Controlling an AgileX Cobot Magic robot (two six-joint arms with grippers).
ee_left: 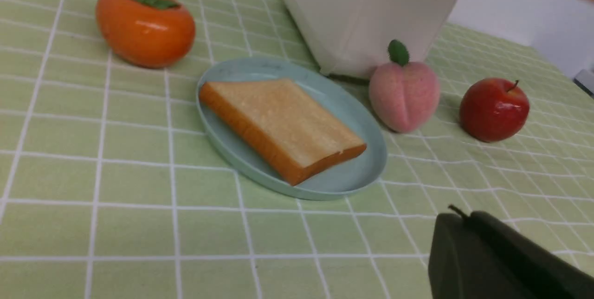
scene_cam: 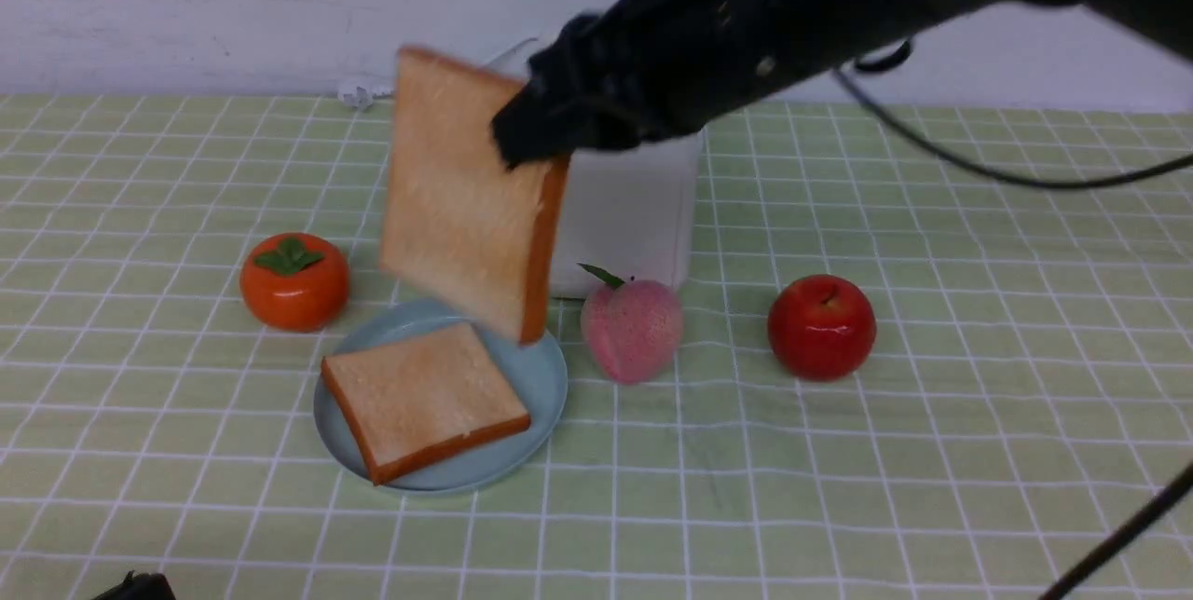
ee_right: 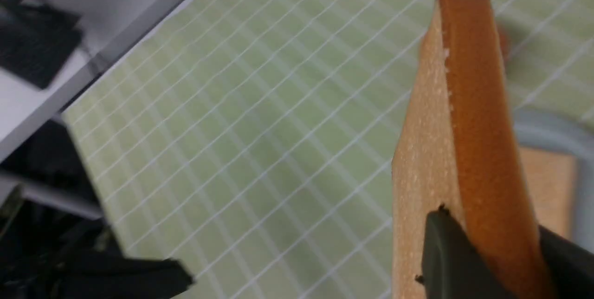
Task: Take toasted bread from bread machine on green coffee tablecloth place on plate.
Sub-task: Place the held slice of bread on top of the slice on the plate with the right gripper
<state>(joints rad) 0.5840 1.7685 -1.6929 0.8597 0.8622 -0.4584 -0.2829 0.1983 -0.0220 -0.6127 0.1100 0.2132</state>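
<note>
One slice of toasted bread (scene_cam: 457,209) hangs upright in the air above the back of the pale blue plate (scene_cam: 550,376), and my right gripper (scene_cam: 536,139) is shut on its upper right corner. The right wrist view shows the crust edge of the held slice (ee_right: 473,118) between the two fingers of the right gripper (ee_right: 492,229). A second slice (scene_cam: 424,400) lies flat on the plate. The white bread machine (scene_cam: 624,209) stands behind, partly hidden by the arm, on the green coffee tablecloth (scene_cam: 932,451). My left gripper (ee_left: 464,217) is shut and empty, low near the front left.
An orange persimmon (scene_cam: 294,281) sits left of the plate. A pink peach (scene_cam: 632,328) lies just right of it, in front of the bread machine. A red apple (scene_cam: 821,326) is farther right. A black cable (scene_cam: 979,167) hangs from the right arm.
</note>
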